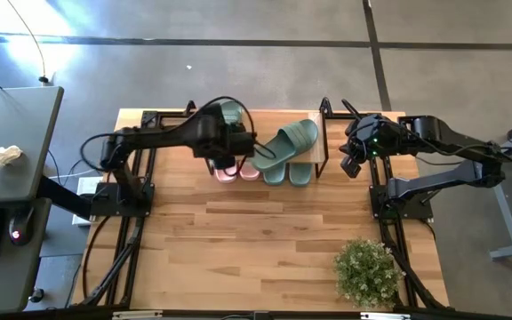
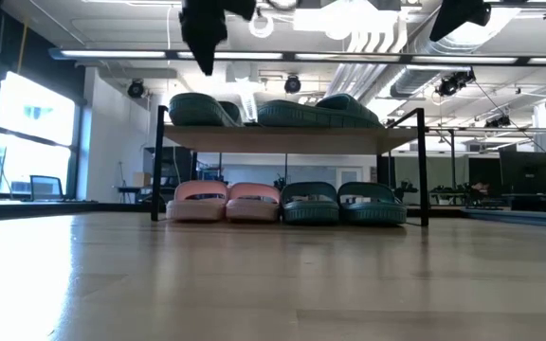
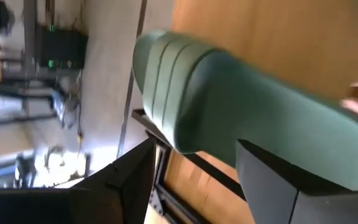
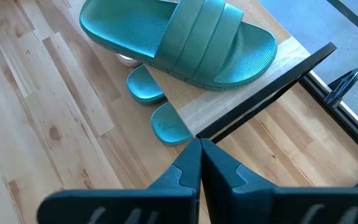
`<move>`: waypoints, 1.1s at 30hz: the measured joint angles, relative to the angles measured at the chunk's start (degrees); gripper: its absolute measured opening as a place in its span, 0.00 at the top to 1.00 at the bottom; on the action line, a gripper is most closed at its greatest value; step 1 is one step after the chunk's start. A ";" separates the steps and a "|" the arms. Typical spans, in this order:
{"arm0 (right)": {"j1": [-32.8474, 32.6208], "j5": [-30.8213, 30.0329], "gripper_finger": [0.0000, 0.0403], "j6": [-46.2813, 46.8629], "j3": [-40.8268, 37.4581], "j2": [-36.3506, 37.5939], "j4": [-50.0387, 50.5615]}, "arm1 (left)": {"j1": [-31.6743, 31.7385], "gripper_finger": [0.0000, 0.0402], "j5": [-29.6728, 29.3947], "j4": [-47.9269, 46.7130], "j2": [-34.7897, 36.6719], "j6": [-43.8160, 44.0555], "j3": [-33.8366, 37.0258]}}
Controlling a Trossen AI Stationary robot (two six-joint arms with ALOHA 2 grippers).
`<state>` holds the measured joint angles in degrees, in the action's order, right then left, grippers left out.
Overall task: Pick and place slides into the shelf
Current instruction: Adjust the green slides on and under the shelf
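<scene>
The shelf [image 1: 319, 149] stands at the table's far edge. On its plank top lie two sage-green slides: one lies slantwise [image 1: 288, 142], and the other [image 1: 231, 110] is partly under my left arm. On the lower tier stand the pink pair [image 2: 226, 201] and a green pair [image 2: 341, 203], side by side with heels toward the near edge. My left gripper [image 1: 241, 147] is open and hovers above the top slides, clear of them in the low view [image 2: 202, 52]. The left wrist view shows a green slide [image 3: 229, 106] beyond its spread fingers. My right gripper [image 4: 199, 146] is shut and sits off the shelf's right end [image 1: 352, 164].
A potted plant [image 1: 365, 271] stands near the table's near right corner. A grey desk [image 1: 7, 151] with a crumpled cloth and a keyboard sits left of the table. Bare tabletop [image 1: 256, 240] stretches between the shelf and the near edge.
</scene>
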<state>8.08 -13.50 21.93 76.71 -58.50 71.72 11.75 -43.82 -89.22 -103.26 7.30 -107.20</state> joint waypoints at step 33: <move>0.13 -0.59 1.00 10.54 0.03 -11.77 -19.38 | -21.82 0.49 71.14 55.18 11.56 -55.87 0.10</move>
<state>8.21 -14.09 32.47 76.74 -70.27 52.34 -10.07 27.31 -34.04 -91.71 -48.57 -107.10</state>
